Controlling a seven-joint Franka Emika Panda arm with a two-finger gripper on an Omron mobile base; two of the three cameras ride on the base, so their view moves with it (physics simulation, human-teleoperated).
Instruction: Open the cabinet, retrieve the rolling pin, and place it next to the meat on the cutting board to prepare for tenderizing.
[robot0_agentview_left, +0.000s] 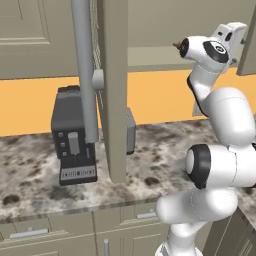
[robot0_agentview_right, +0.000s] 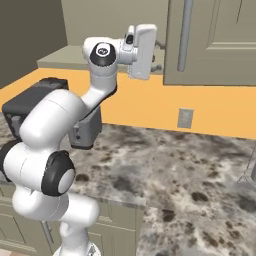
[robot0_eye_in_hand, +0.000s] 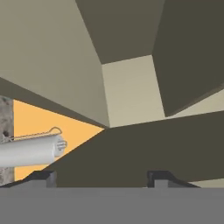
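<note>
The cabinet (robot0_agentview_left: 116, 90) door stands swung wide, its bar handle (robot0_agentview_left: 84, 70) turned outward, leaving the opening free for a reach. The gripper (robot0_eye_in_hand: 100, 177) is raised level with the shelf (robot0_eye_in_hand: 127, 92), jaws spread and empty, likely readying a grasp. The rolling pin lies inside, its brown end showing by the gripper.

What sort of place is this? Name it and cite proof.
A rendered kitchen, most likely: taupe wall cabinet with bar handles, speckled stone counter, and a dark coffee machine against the orange wall.
</note>
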